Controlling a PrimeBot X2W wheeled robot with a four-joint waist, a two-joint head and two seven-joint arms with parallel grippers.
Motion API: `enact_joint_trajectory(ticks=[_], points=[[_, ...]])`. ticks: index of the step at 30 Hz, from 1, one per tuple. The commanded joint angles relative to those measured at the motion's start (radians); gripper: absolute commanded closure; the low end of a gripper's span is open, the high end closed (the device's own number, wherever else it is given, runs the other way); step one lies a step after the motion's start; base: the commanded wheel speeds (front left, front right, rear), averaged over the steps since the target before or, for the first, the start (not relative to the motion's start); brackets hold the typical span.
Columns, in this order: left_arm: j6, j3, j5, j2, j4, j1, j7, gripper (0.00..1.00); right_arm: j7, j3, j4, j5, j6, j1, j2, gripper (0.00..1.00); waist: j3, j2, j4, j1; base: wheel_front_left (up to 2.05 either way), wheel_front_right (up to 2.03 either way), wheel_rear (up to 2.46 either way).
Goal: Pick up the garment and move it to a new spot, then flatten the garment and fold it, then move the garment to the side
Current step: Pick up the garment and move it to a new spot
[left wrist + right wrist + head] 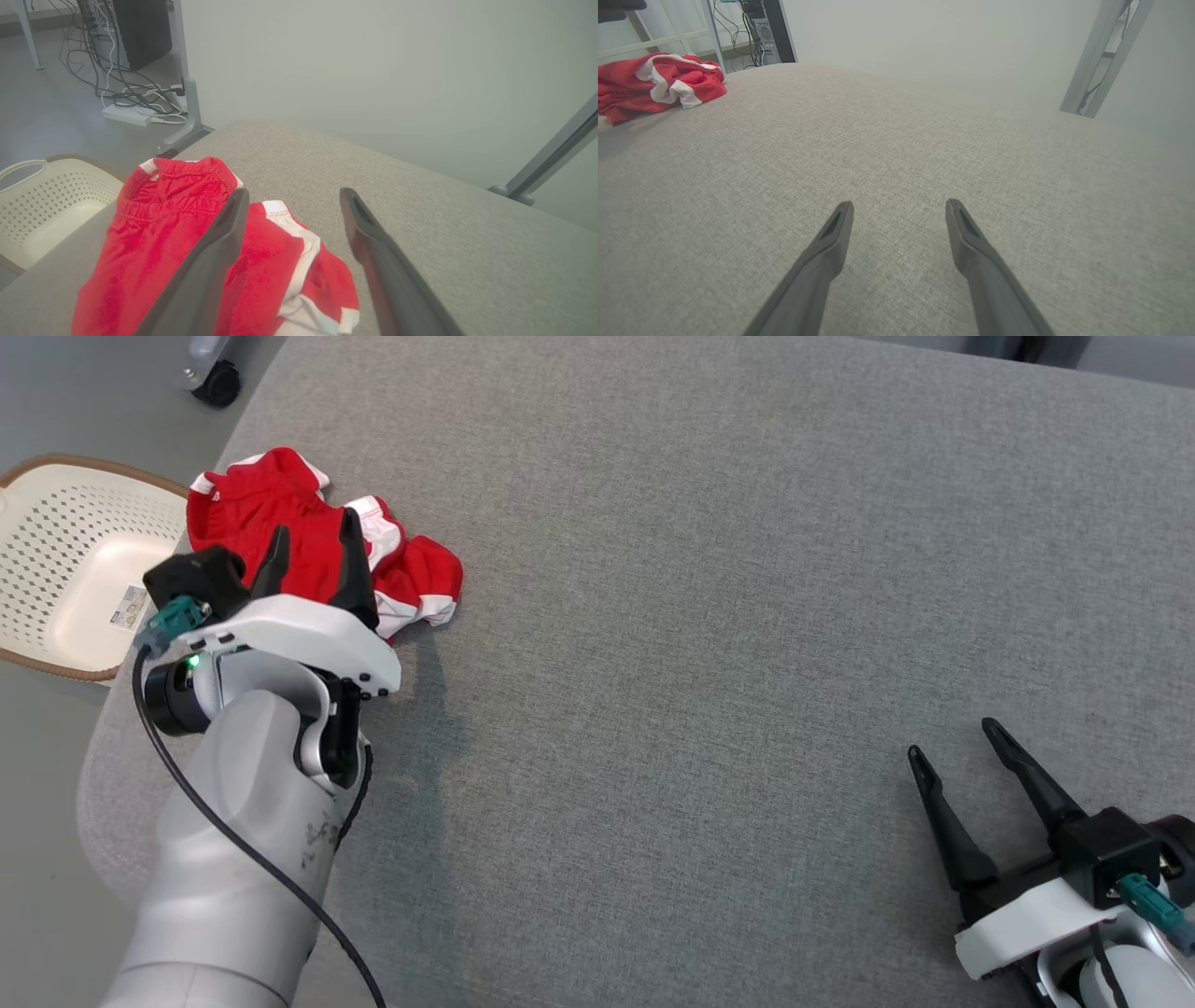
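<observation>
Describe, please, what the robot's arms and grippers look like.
The left gripper and right gripper each have two long tapered dark fingers on a white housing with a black block and teal connector. The left forearm is pale grey, scuffed, with a green light and black cable.

No readable text, small sticker [128, 608] inside cream basket [56, 513], print too small

Notes, by material. The tabletop [700, 616] is grey woven cloth, matt, coarse in the weave. The garment [308, 527] is red cloth with white trim, soft, matt, fine-knit and puckered along one gathered band. The basket [56, 579] is cream plastic, perforated and smooth with a faint sheen, and has a brown rim. My jaws look like dark, matt, smooth plastic. My left wrist shell [299, 635] is glossy white plastic. My left forearm [233, 821] has a silver-grey satin finish, scuffed.
</observation>
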Motion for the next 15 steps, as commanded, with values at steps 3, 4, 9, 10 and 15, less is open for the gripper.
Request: enact_joint_trajectory(ticks=[3, 4, 9, 10, 15], points=[[0.005, -0.017, -0.030, 0.006, 0.143, -0.105, 0.021, 0.00, -0.001, -0.014, -0.010, 0.004, 0.000, -0.021, -0.013, 0.00, 0.016, 0.0000, -0.018, 0.0000, 0.00, 0.00, 0.00], [0.006, -0.021, -0.037, 0.006, 0.180, -0.122, 0.030, 0.00, -0.001, -0.014, -0.010, 0.004, 0.000, -0.021, -0.012, 0.00, 0.017, 0.0000, -0.021, 0.0000, 0.00, 0.00, 0.00], [0.024, -0.039, -0.060, 0.005, 0.345, -0.201, 0.141, 0.00, -0.001, -0.005, -0.003, 0.006, 0.000, -0.037, -0.005, 0.00, 0.025, 0.0000, -0.036, 0.0000, 0.00, 0.00, 0.00], [0.027, -0.044, -0.066, 0.006, 0.369, -0.211, 0.170, 0.00, -0.001, -0.003, -0.002, 0.008, 0.000, -0.040, -0.003, 0.00, 0.027, 0.0000, -0.038, 0.0000, 0.00, 0.00, 0.00], [0.042, -0.063, -0.067, 0.007, 0.428, -0.234, 0.284, 0.00, -0.001, 0.010, 0.006, 0.011, 0.000, -0.050, 0.004, 0.00, 0.034, 0.0000, -0.051, 0.0000, 0.00, 0.00, 0.00]])
